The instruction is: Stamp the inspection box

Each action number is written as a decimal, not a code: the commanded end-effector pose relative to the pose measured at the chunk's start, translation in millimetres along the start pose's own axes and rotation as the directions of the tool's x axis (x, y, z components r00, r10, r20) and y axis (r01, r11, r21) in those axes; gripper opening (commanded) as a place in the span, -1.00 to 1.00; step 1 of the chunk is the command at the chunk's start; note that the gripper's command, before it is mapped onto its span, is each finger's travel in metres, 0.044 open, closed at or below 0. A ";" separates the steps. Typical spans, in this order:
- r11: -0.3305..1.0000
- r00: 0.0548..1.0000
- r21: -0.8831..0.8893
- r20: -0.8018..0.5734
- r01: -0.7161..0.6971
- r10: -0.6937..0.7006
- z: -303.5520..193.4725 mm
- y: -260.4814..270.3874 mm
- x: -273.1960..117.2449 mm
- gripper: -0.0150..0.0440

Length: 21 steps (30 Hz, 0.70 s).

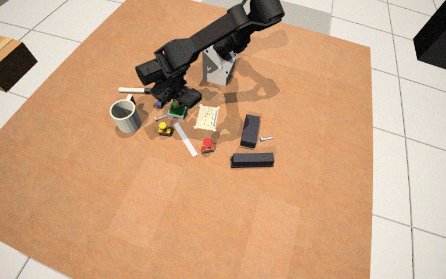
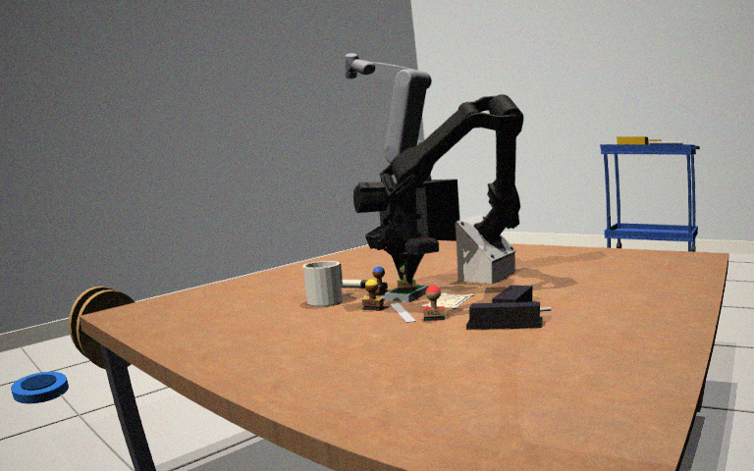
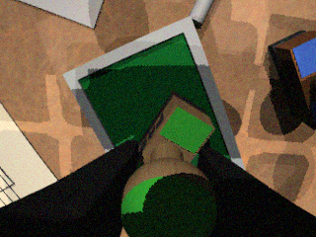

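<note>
My gripper [image 2: 408,279] [image 3: 168,154] is shut on the green stamp [image 1: 175,104] [image 2: 405,284] [image 3: 188,129], which has a round knob and a wooden block with a green patch on top. The lettering on its side is unreadable. The stamp is upright over the near part of the grey-rimmed green ink pad [image 1: 176,116] [image 2: 395,296] [image 3: 207,79]. Its underside is hidden, so I cannot tell whether it touches the ink. The cream card [image 1: 200,123] [image 2: 459,299] [image 3: 15,140] lies taped beside the pad, with printed lines; its details are too small to read.
A yellow stamp [image 1: 164,129] and a red stamp [image 1: 207,146] stand in front. A blue stamp [image 2: 378,274] [image 3: 306,59] stands beside the pad. A mug [image 1: 127,120], a metal strip [image 1: 186,139], a bolt [image 1: 161,117] and two dark blocks [image 1: 250,131] [image 1: 252,160] are nearby.
</note>
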<state>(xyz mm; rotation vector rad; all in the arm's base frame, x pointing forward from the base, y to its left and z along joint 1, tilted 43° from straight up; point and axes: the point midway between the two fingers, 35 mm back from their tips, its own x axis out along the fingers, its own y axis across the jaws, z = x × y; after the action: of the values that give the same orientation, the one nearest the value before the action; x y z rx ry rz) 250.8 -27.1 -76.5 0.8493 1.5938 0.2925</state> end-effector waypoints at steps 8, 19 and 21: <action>1.000 1.000 -0.004 0.000 0.000 0.000 0.4 0.3 -5.6 -0.49; 1.000 1.000 -0.004 0.001 0.000 0.000 0.7 0.1 -10.6 -0.49; 1.000 1.000 -0.004 0.001 0.000 0.000 1.0 0.0 -13.7 -0.49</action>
<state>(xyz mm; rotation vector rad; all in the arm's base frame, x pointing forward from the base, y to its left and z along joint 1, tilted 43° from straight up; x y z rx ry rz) 248.8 -32.3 -69.3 0.8579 1.5996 0.2942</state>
